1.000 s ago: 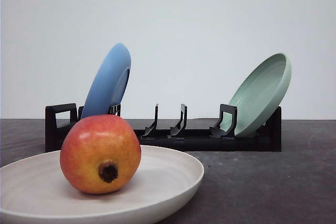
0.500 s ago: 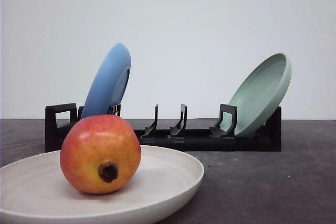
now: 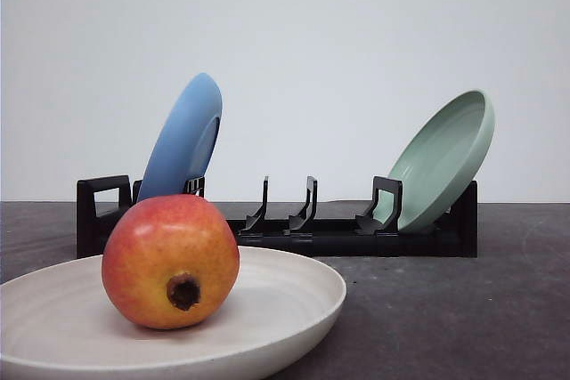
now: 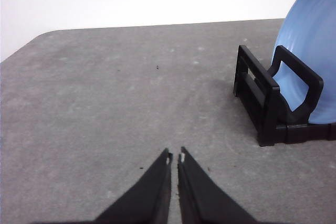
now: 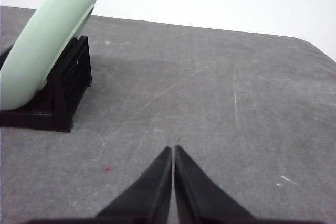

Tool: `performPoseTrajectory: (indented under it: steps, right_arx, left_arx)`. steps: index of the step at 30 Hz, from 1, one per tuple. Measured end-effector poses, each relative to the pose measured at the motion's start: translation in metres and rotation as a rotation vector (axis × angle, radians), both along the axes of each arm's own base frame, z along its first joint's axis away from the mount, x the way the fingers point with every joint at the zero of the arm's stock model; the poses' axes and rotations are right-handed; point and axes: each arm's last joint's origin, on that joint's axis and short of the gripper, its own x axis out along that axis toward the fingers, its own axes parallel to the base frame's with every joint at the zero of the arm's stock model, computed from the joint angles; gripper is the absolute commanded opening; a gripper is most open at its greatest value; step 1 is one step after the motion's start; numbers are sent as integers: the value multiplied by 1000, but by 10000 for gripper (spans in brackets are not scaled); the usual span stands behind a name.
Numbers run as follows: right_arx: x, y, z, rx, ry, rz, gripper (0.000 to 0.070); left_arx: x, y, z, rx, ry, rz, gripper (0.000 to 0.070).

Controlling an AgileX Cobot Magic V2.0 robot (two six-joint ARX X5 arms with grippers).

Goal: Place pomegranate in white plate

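On my front feed I see the pomegranate point(image 3: 170, 261) sitting inside the white plate point(image 3: 294, 304), resting near the plate's middle with its dark calyx stub turned toward the camera. Behind them a black dish rack point(image 3: 338, 236) stands on the grey counter point(image 3: 445, 309), with a blue plate point(image 3: 183, 140) leaning in its left end and a pale green plate point(image 3: 445, 157) leaning in its right end. My left pincer point(image 4: 175, 157) hangs over bare counter point(image 4: 105, 108) with its fingers drawn nearly together and nothing between them; the rack's end point(image 4: 270, 103) and the blue plate point(image 4: 315, 51) lie ahead of it, off to one side and well apart. My right pincer point(image 5: 173, 149) is likewise closed on nothing, above bare counter point(image 5: 220, 93), with the green plate point(image 5: 47, 40) and the rack end point(image 5: 68, 87) ahead and off to the other side.
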Motion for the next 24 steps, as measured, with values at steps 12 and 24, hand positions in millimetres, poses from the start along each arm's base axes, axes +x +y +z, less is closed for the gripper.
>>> performPoseTrajectory:
  steps: [12,24]
  right_arx:
    - [0,0,0,0,0,0,1]
    - [0,0,0,0,0,0,1]
  left_arx:
    - [0,0,0,0,0,0,0]
    - [0,0,0,0,0,0,0]
